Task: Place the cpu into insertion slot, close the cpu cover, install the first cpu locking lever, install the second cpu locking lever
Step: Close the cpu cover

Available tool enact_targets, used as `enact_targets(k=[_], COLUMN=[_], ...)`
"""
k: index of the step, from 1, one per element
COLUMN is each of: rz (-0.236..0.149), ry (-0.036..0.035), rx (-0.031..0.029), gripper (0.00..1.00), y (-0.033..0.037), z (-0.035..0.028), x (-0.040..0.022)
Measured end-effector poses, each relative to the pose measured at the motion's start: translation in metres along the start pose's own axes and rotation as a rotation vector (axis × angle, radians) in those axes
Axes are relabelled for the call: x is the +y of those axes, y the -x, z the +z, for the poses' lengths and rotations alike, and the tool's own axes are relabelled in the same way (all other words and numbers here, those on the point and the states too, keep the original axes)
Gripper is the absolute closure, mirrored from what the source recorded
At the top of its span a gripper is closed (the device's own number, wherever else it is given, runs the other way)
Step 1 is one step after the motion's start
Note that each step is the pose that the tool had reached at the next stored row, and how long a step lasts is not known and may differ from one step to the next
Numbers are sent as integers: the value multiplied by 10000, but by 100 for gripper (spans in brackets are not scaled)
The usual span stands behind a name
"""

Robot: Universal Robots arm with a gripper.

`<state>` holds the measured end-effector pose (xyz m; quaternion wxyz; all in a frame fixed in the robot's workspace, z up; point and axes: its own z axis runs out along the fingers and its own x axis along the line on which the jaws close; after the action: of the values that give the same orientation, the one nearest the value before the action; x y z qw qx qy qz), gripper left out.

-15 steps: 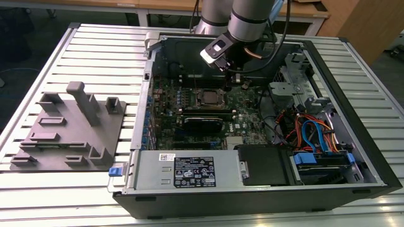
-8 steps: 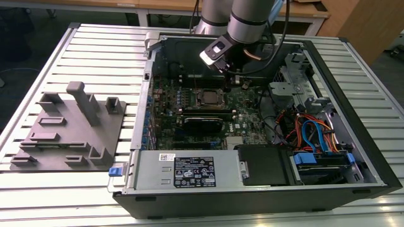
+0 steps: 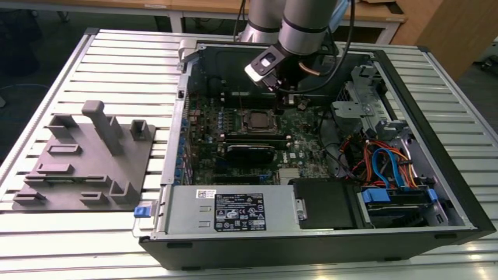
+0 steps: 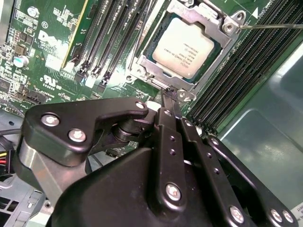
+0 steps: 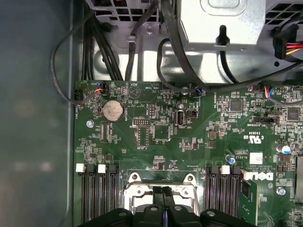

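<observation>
Exterior view: an open desktop computer case [image 3: 327, 249] lies on a slatted metal table [image 3: 116, 58], with a grey parts fixture [image 3: 86, 157] at the frame's left. 1 robot arm [image 3: 300, 29] reaches down from the top centre; its gripper [image 3: 280, 108] hangs just above the insertion slot [image 3: 242, 121] at mid-frame. In the second wrist view the cpu [image 4: 187, 47] sits in that slot, the cpu cover [image 4: 214, 60] lying flat around it. The gripper's fingers [image 4: 165, 113] are pressed together just beside the cover's edge.
</observation>
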<state>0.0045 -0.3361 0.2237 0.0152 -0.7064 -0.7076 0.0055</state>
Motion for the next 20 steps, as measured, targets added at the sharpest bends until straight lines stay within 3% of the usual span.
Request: enact_targets(k=[3,6,20], rz=[-2,-4,-5], ry=[76,213,254], rx=[-4,2,0], gripper=[90,90,90], y=[0,0,0], z=[4,7,17], x=[-11,-38,-50])
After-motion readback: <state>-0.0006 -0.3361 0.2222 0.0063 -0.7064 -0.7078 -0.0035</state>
